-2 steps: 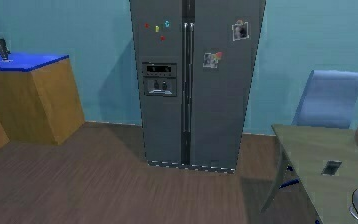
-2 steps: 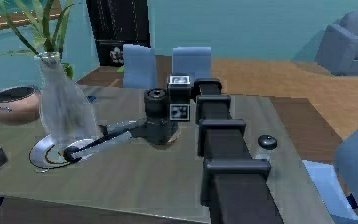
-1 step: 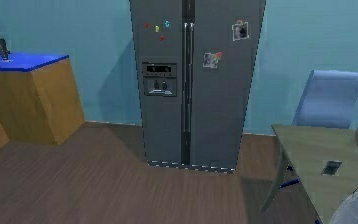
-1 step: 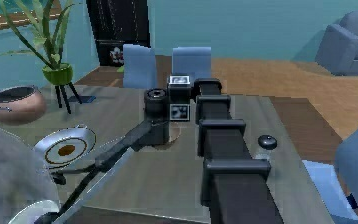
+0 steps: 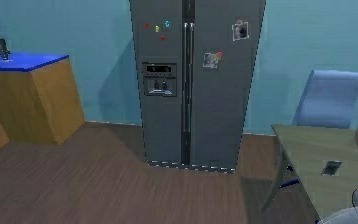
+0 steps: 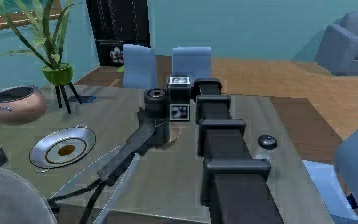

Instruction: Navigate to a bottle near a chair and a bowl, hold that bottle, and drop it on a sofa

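Observation:
My arm (image 6: 232,170) rises as a dark bar over a grey-brown table (image 6: 287,120). At its far end sit two white marked squares (image 6: 177,85), with the gripper's dark body left of them. From that body the gripper (image 6: 95,183) sends thin fingers down and left across the tabletop, toward a pale round shape (image 6: 9,200) at the corner. I cannot tell whether it holds anything. A pinkish-brown bowl (image 6: 17,102) and a plate (image 6: 62,148) lie on the table's left. Two blue chairs (image 6: 139,65) stand at the far side. A blue-grey sofa (image 6: 347,40) is at the top right.
A grey fridge (image 5: 192,80) stands straight ahead against a teal wall. A wooden counter with a blue top (image 5: 27,90) is on the left. On the right are a blue chair (image 5: 332,95) and the table's corner (image 5: 307,150). A potted plant (image 6: 52,45) stands by the bowl, and a small dark disc (image 6: 269,142) lies on the table.

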Available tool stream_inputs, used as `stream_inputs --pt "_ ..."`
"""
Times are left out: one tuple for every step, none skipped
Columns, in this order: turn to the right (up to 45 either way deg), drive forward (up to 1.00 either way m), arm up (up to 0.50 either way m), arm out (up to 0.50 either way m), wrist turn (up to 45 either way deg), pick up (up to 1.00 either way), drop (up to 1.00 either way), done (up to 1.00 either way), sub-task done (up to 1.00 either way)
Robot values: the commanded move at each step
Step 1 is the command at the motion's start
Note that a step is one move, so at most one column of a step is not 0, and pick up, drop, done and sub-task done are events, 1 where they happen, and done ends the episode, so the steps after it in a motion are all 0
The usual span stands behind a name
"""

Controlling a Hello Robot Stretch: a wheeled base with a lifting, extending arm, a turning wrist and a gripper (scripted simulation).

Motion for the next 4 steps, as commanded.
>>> stream_inputs --pt "0.0 0.00 0.00 -0.18 0.0 0.00 0.00 0.00 0.00" --pt "-45.0 0.00 0.00 0.00 0.0 0.00 0.00 0.00 0.00" --pt "-45.0 0.00 0.00 0.00 0.0 0.00 0.00 0.00 0.00" --pt "-45.0 0.00 0.00 0.00 0.0 0.00 0.00 0.00 0.00"
